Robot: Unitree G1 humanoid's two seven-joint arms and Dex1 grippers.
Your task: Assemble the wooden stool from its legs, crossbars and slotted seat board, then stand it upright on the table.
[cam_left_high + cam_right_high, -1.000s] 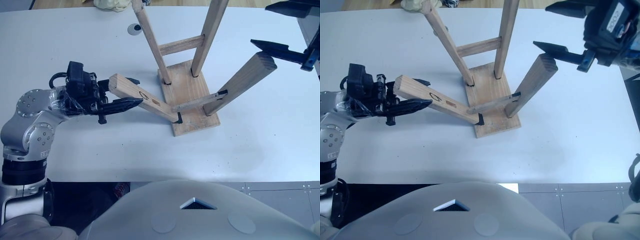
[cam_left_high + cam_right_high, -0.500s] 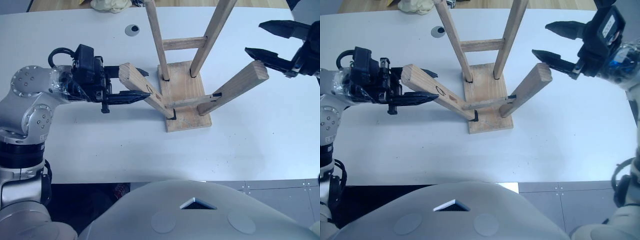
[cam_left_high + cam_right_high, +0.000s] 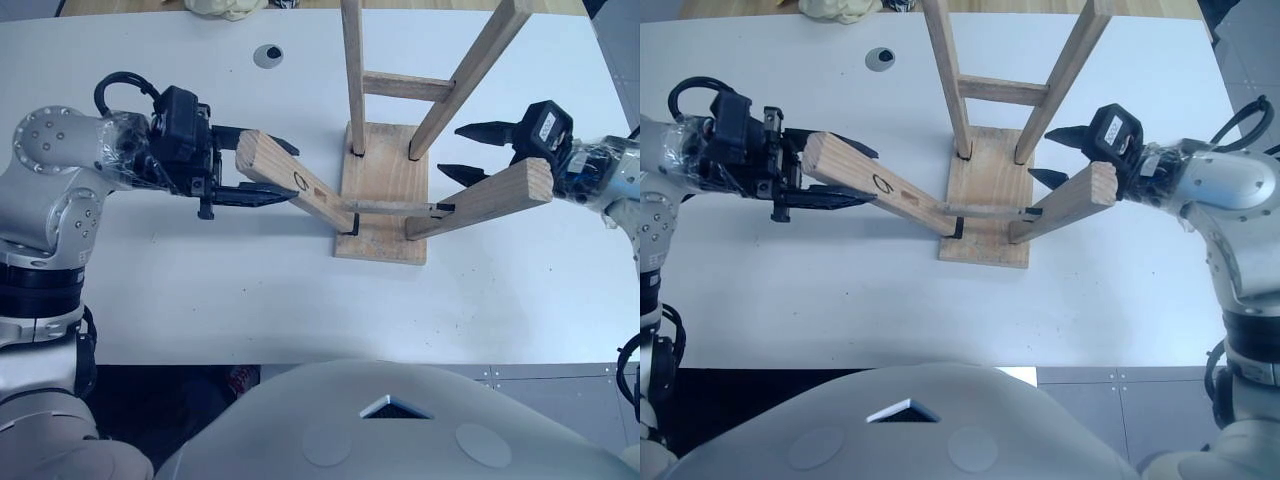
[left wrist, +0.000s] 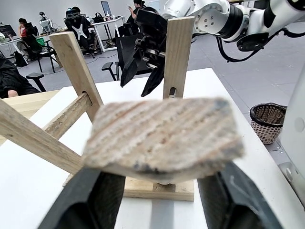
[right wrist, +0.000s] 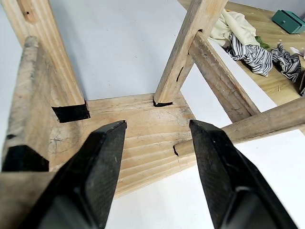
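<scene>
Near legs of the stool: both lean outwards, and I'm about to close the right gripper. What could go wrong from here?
1. The right gripper is open, and the right leg lies beside its fingers, not between them. Closing now could miss the leg or knock it.
2. The left gripper clamps the left leg. Pulling might spring the crossbar joining both legs, or slide the seat board.

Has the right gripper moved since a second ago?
Yes. Against the seat board, the right gripper has come in from far right to the right slanted leg's free end, jaws open.
</scene>
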